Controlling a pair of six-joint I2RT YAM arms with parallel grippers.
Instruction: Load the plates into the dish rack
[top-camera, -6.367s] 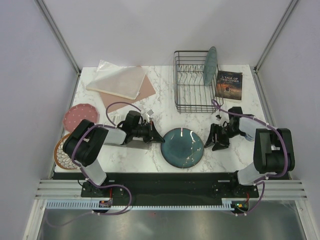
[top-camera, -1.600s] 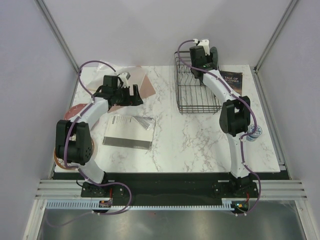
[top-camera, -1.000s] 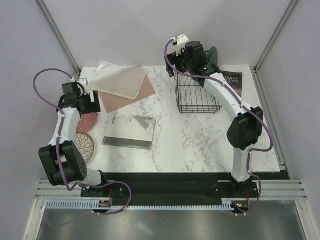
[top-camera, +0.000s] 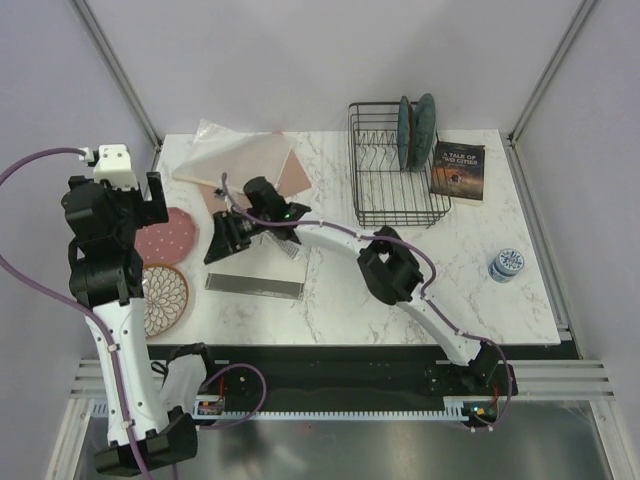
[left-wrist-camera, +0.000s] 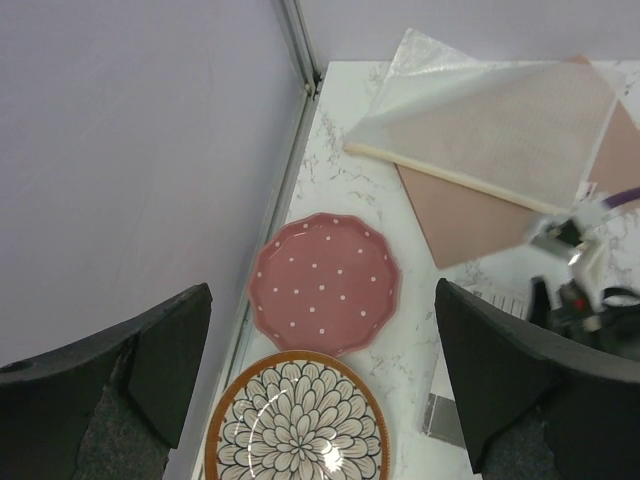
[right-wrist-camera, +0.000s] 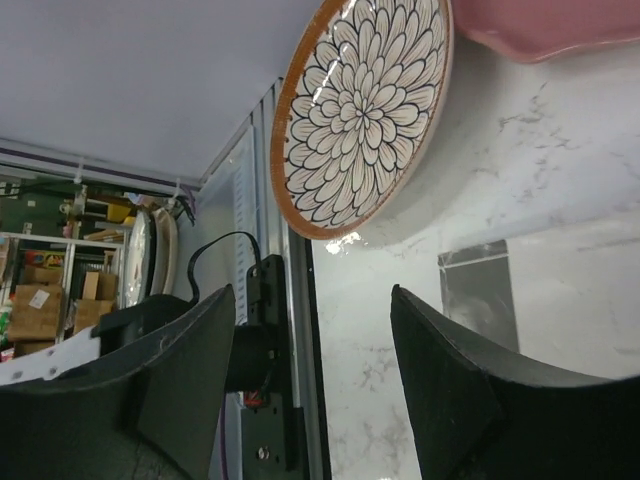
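The black wire dish rack (top-camera: 393, 190) stands at the back right. Two plates stand upright in it, a dark blue one (top-camera: 404, 131) and a teal one (top-camera: 426, 121). Flat on the table at the left lie the pink speckled plate (top-camera: 172, 236) (left-wrist-camera: 323, 283) and the whitish flower-pattern plate (top-camera: 166, 298) (left-wrist-camera: 297, 422) (right-wrist-camera: 365, 100). My left gripper (top-camera: 120, 215) (left-wrist-camera: 322, 330) hangs open high above those two. The right gripper (top-camera: 213, 243) (right-wrist-camera: 310, 310) is stretched across to the left, low beside the pink plate (right-wrist-camera: 545, 25), open and holding nothing.
A clear bag on a pinkish-brown sheet (top-camera: 245, 160) lies at the back left. A whitish sheet with a dark grey strip along its front edge lies under the right gripper. A book (top-camera: 458, 170) sits right of the rack, and a small blue-and-white object (top-camera: 507, 264) is further right. The table's left edge (left-wrist-camera: 285, 210) runs close by the plates.
The right arm has left the rack and swung across to the left, down beside the pink plate. The dark blue plate now stands in the rack. The left arm has risen.
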